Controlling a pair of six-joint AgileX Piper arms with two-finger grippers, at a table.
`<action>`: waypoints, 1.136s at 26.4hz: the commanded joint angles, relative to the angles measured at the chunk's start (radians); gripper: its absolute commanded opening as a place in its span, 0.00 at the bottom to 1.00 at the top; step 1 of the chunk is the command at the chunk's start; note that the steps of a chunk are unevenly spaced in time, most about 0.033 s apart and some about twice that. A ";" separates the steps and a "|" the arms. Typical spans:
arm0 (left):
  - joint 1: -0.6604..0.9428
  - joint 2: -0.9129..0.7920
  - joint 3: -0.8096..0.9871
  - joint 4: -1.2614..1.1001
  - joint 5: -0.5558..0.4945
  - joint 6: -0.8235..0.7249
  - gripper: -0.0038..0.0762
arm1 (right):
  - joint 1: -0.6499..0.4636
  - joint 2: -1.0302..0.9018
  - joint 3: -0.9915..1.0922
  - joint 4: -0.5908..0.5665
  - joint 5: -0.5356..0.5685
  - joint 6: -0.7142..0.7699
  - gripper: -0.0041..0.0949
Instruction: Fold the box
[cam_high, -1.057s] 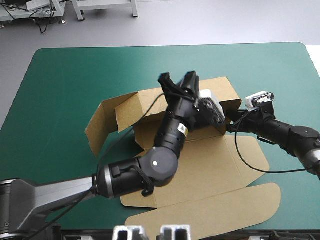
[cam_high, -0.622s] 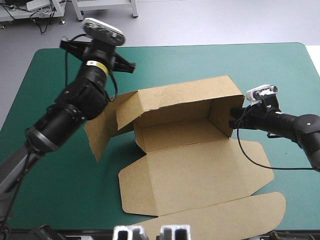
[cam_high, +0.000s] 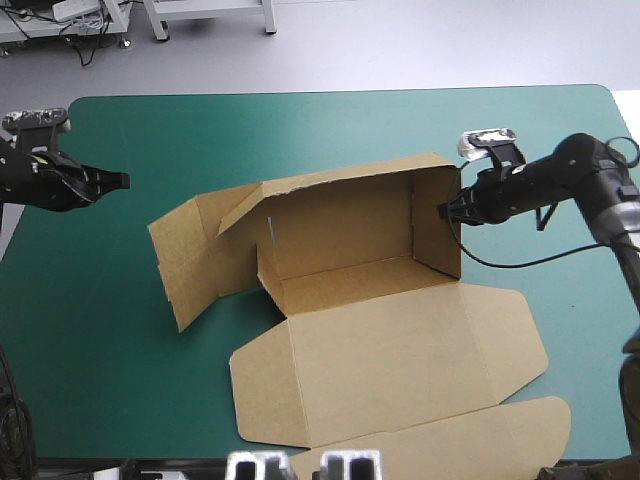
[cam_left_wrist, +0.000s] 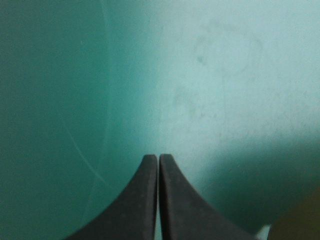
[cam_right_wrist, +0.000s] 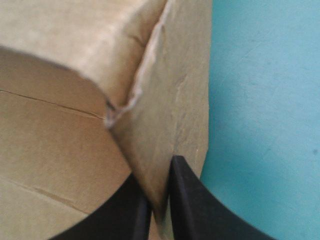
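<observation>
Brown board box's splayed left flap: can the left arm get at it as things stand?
Probably yes. The left end effector hangs shut near the table's left edge, and only bare teal-green cover lies between it and the brown box's flap.

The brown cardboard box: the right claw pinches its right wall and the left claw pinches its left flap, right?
No, only half. The right claw pinches the right wall of the brown cardboard box, but the left claw pinches nothing: the left wrist view shows it shut over bare teal-green table cover, and the high view shows it away from the box.
</observation>
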 joint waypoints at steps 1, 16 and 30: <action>0.043 -0.031 0.060 -0.044 0.006 0.030 0.04 | 0.068 0.059 -0.066 0.027 -0.092 0.019 0.26; 0.051 -0.021 0.231 -0.120 -0.107 0.100 0.04 | 0.100 0.155 -0.202 -0.034 -0.253 0.057 0.45; 0.054 0.073 0.194 -0.120 -0.112 0.124 0.04 | 0.100 0.029 -0.434 -0.267 0.115 0.268 0.45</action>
